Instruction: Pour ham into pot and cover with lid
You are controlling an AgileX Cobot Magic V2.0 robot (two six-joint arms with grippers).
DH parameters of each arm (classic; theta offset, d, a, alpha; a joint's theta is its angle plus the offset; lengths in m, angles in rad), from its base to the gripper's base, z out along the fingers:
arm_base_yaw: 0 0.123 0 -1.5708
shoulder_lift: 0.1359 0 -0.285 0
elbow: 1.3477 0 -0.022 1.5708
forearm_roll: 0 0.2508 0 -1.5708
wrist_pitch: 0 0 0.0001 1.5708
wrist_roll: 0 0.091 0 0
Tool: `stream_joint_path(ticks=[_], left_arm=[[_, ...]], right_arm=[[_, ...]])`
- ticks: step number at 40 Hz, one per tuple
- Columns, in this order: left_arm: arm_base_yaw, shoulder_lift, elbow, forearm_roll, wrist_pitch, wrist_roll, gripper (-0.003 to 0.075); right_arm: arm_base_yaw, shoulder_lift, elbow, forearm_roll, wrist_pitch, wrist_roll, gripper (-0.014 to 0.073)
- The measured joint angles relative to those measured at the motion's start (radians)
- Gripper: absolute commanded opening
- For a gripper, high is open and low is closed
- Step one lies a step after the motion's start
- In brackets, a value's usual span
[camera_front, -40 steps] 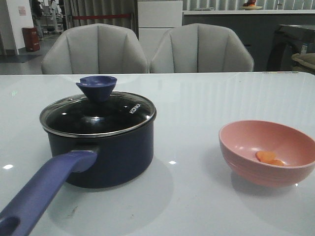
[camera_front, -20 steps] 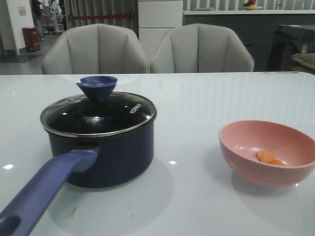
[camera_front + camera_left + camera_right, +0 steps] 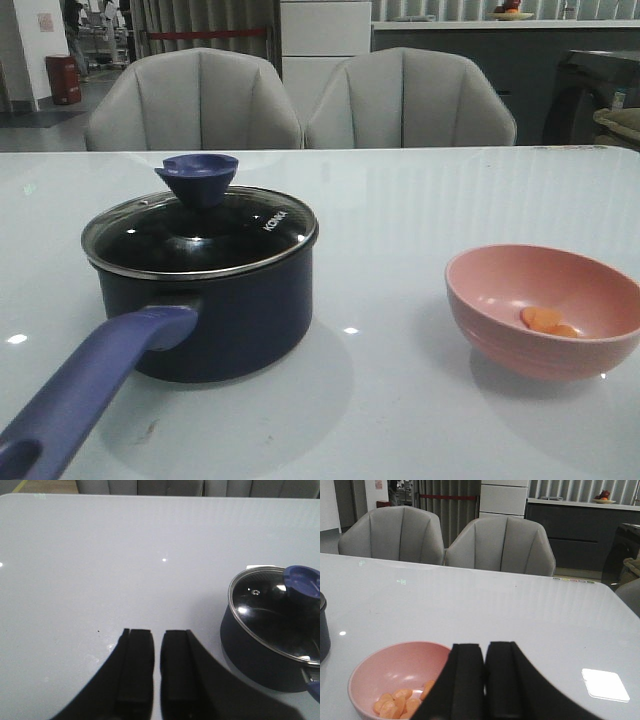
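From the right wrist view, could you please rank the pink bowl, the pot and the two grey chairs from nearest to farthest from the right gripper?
1. Pink bowl, holding the ham, right beside the right gripper.
2. Pot, only its edge showing, farther along the table on the bowl's side.
3. Grey chairs, behind the table's far edge; the two are too close to rank.

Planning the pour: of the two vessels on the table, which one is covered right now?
The pot is the covered one: the glass lid sits on its rim. The pink bowl on the robot's right is open, with the ham slices inside.
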Motion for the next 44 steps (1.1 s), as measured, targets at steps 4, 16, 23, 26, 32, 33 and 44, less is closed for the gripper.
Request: stream_joint_path(ticks=[4, 16, 23, 26, 32, 33, 44], left_arm=[[0.0, 0.025, -0.023, 0.003, 0.011, 0.0, 0.0518], [0.0, 0.051, -0.029, 0.018, 0.006, 0.0, 0.0607], [0.0, 0.053, -0.031, 0.0, 0.006, 0.0, 0.0608], [0.0, 0.065, -0.047, 0.0, 0.027, 0.0, 0.062], [-0.014, 0.151, -0.146, 0.002, 0.139, 0.0, 0.0635], [-0.02, 0.169, -0.168, 0.002, 0.156, 0.0, 0.0634], [-0.072, 0.463, -0.392, -0.032, 0.317, 0.0, 0.063]], right_arm=[[0.0, 0.0, 0.0, 0.0, 0.0, 0.0, 0.0149], [0.0, 0.0, 0.0, 0.0, 0.0, 0.0, 0.0149], [0.0, 0.0, 0.0, 0.0, 0.0, 0.0, 0.0149], [0.0, 0.0, 0.0, 0.0, 0.0, 0.0, 0.0149], [0.0, 0.0, 0.0, 0.0, 0.0, 0.0, 0.0149], [0.0, 0.0, 0.0, 0.0, 0.0, 0.0, 0.0149], [0.0, 0.0, 0.0, 0.0, 0.0, 0.0, 0.0149]])
